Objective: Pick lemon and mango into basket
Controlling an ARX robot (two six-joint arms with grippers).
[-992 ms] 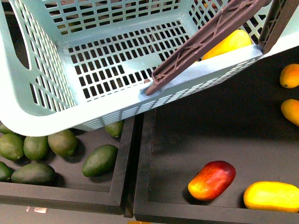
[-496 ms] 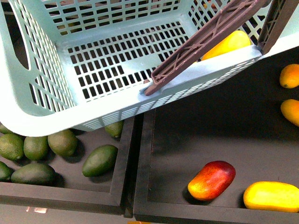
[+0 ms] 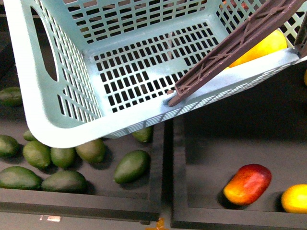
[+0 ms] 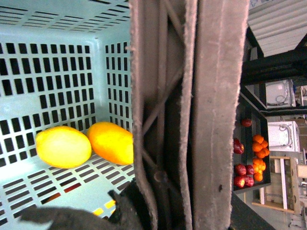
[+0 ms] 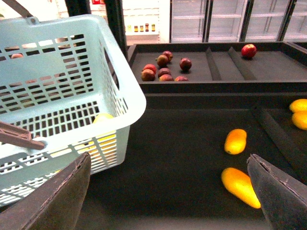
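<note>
Along the bottom of the front view lie the dark trays: green fruits (image 3: 129, 166) at lower left and a red-blushed mango (image 3: 247, 183) at lower right, with part of a yellow fruit (image 3: 294, 198) at the right edge. Above them, filling the upper half, the basket (image 3: 62, 129) sits tilted, its brown handle (image 3: 235, 45) folded across the near rim toward the upper right. Behind that handle a yellow fruit shows inside the basket, though which one cannot be told from here.

The left wrist view settles it: the lemon (image 4: 63, 146) and the mango (image 4: 111, 142) lie side by side and touching on the basket floor at centre left, against the lattice wall. The handle runs straight up the middle of that picture, very close to the camera. The left gripper is clenched on it (only dark scraps show at the bottom edge).

In the right wrist view the right gripper (image 5: 168, 191) stands wide apart and holds nothing, its dark fingers (image 5: 60, 196) in the two lower corners. The basket is at upper left; two yellow-orange fruits (image 5: 235, 141) lie on the dark tray at right, and red apples (image 5: 162, 67) sit further back at top centre.
</note>
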